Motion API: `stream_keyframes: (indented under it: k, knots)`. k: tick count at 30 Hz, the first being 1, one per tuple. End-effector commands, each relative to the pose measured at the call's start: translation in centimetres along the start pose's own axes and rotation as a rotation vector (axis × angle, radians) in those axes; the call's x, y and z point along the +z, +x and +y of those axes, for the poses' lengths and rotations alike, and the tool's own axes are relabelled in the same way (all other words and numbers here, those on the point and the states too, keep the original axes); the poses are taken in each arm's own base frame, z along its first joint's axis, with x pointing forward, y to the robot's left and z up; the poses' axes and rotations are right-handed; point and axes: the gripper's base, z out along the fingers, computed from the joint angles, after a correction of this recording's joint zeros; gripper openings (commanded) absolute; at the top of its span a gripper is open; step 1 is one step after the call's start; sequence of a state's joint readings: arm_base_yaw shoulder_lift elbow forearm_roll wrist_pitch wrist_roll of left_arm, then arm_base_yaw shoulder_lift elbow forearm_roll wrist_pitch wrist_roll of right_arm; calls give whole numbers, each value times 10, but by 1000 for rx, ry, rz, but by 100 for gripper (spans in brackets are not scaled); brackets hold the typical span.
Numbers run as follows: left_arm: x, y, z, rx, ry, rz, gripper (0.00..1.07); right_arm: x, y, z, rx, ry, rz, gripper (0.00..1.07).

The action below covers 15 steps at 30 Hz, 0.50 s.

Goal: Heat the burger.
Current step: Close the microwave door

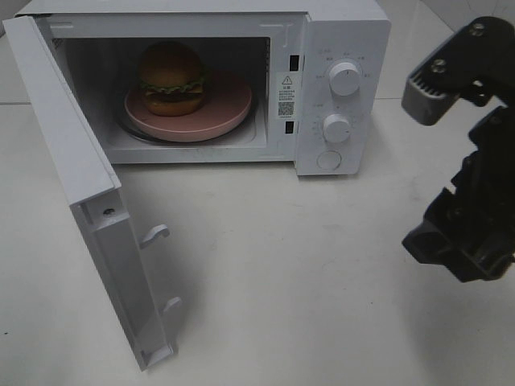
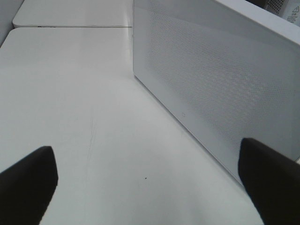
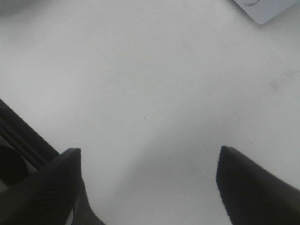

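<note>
Here, burger (image 1: 171, 78): inside the microwave cavity, upright on the pink plate, set toward the plate's left half; golden-brown bun on top, darker layers and a green frill below.
Pink plate (image 1: 233, 108): flat and round, wider than the burger, lying on the cavity floor.
Microwave (image 1: 354, 32): white, at the far side of the surface, its cavity facing the high camera.
Door (image 1: 68, 137): swung wide open on its left hinge, standing out toward the camera; two latch hooks (image 1: 154, 234) stick out of its free edge.
Controls: on the panel right of the cavity, an upper knob (image 1: 345, 80), a lower knob (image 1: 336, 128) and a round button (image 1: 328, 160) beneath them; a sticker (image 1: 286, 95) with a warning triangle sits on the frame between cavity and panel.
Surface (image 1: 306, 273): white and bare in front of the microwave.
Right claw (image 3: 147, 154): open wide, nothing between its fingers, above the surface to the right of the microwave, well apart from it.
Left claw (image 2: 146, 147): fully open and empty, low over the surface, looking along the door's dotted outer face; out of the high view.
</note>
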<state>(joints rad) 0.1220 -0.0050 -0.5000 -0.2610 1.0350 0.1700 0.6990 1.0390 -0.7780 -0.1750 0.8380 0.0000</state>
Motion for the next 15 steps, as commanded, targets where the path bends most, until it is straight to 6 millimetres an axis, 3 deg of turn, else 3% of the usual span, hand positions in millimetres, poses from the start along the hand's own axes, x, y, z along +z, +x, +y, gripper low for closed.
stream_keyframes:
  k: [1, 6, 8, 11, 15]
  knots:
    - [-1, 0, 0, 2, 5, -14, 102, -9, 9, 0, 17, 1, 16, 76]
    - [-1, 0, 0, 2, 5, -14, 102, -20, 22, -1, 41, 6, 39, 76]
    - [-1, 0, 0, 2, 5, -14, 102, -30, 37, -2, 62, 16, -2, 76]
    - [-1, 0, 0, 2, 5, -14, 102, -31, 42, -3, 73, 27, -10, 76]
    - [-1, 0, 0, 2, 5, -14, 102, -30, 67, -14, 191, 80, -15, 76]
